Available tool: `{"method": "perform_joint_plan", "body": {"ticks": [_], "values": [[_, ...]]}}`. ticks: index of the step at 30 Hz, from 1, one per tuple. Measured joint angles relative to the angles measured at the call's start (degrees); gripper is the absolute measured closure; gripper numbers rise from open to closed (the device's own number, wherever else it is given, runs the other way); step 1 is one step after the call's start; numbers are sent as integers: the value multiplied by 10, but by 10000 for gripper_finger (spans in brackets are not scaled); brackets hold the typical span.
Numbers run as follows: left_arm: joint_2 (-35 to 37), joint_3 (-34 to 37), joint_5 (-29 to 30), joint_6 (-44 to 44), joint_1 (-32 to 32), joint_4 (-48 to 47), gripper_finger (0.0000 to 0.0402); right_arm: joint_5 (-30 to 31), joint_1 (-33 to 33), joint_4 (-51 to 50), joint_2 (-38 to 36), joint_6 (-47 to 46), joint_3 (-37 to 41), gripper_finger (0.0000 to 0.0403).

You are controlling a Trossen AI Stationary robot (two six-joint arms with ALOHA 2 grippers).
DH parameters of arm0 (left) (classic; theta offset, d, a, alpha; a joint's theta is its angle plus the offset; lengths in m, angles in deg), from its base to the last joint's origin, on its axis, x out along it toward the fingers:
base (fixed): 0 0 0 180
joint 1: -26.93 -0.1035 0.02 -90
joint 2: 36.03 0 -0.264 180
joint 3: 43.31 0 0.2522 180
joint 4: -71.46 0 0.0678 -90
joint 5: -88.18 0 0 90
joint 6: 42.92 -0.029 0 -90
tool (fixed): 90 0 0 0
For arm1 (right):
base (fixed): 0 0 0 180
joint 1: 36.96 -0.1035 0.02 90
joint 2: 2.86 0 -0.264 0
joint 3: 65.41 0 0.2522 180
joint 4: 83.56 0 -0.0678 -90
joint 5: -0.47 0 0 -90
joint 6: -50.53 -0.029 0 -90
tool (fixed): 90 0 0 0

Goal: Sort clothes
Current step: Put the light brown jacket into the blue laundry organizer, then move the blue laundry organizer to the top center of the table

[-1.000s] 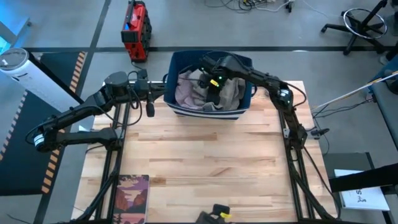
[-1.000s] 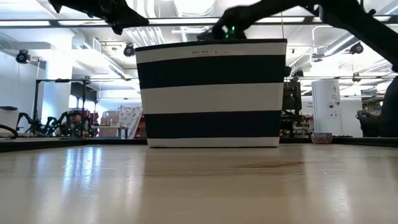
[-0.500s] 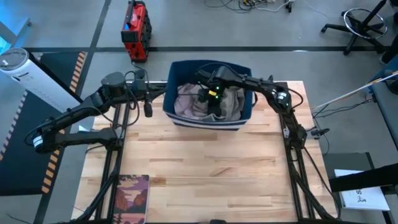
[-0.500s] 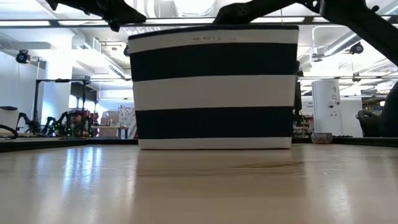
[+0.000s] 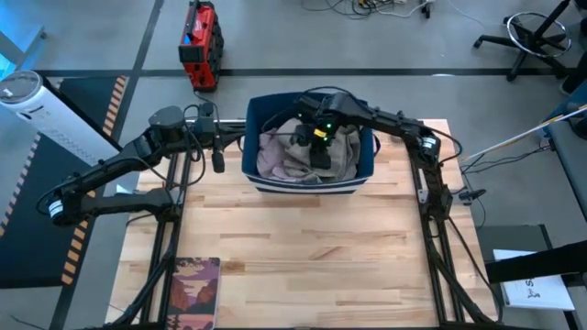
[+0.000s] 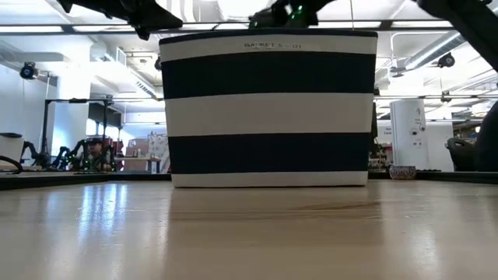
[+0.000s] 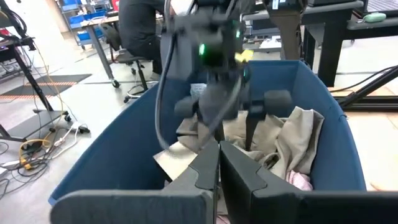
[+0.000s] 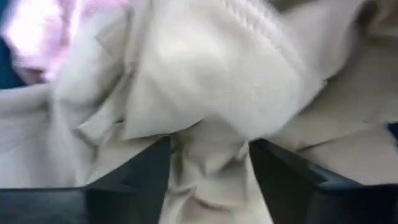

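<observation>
A navy blue bin (image 5: 261,179) with white stripes (image 6: 268,109) stands at the table's far middle. It holds the clothes: a large beige garment (image 5: 341,151) piled beside a pale lilac-pink one (image 5: 273,151). My right gripper (image 5: 317,156) hangs over the pile inside the bin. It is open, and its fingers straddle a bunch of beige cloth (image 8: 205,81). My left gripper (image 5: 220,163) is shut and waits outside the bin's left wall (image 7: 112,155), touching nothing. My right gripper comes at the pile from above, pointing down. A bunched fold of the beige garment (image 8: 208,155) sits between its open fingers (image 8: 134,171) and lies against their inner sides. The garment rests slack in the bin and is not lifted.
A flat reddish-brown book (image 5: 194,291) lies at the table's near left corner. The bare wooden tabletop (image 5: 312,247) stretches in front of the bin. A red device (image 5: 199,44) stands on the floor beyond the far edge. A seated person (image 7: 140,31) shows behind the bin.
The bin has slid a little toward the table's near edge and then stopped. My right gripper dipped down into the bin and is still below the rim.
</observation>
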Motion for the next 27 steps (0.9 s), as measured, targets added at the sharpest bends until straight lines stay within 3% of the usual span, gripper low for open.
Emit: {"method": "perform_joint_plan", "body": {"ticks": [7, 12, 16, 23, 27], "values": [[-1, 0, 0, 0, 0, 0, 402, -2, -3, 18, -56, -13, 0, 132], [-1, 0, 0, 0, 0, 0, 402, -2, -4, 108, -83, -18, 0, 124], [-1, 0, 0, 3, 0, 0, 402, -2, -4, 169, -76, 12, 16, 181], [-1, 4, 0, 5, 0, 0, 402, -2, 13, 212, -44, 48, 71, 378], [-1, 7, 10, 5, 0, 0, 402, -7, 24, 272, -39, 31, 117, 387]]}}
